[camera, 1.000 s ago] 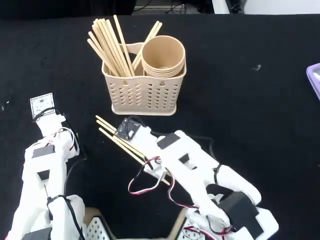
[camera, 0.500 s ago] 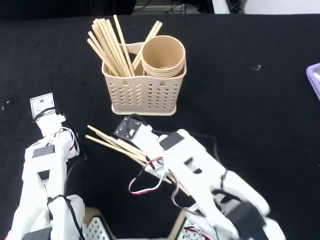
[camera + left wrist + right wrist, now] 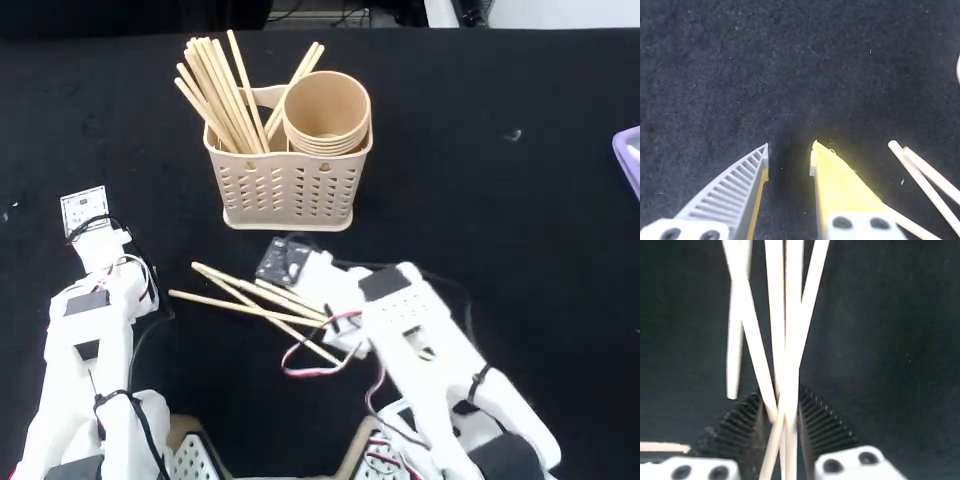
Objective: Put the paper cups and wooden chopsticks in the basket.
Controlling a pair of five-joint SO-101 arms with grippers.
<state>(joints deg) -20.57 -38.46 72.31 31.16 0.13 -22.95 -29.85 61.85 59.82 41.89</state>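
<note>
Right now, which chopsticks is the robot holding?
The fanned-out bunch near the arms, outside the basket: the right arm's jaws are shut on it. The other chopsticks stand upright in the basket beside the paper cups.

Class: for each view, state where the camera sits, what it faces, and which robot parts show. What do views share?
High view: fixed above, facing down on the basket and both arms.
Left wrist view: on the left arm, facing the black table past the open left gripper.
Right wrist view: on the right arm, looking along the right gripper, shut on loose chopsticks.
Shared: all three show those chopsticks.
</note>
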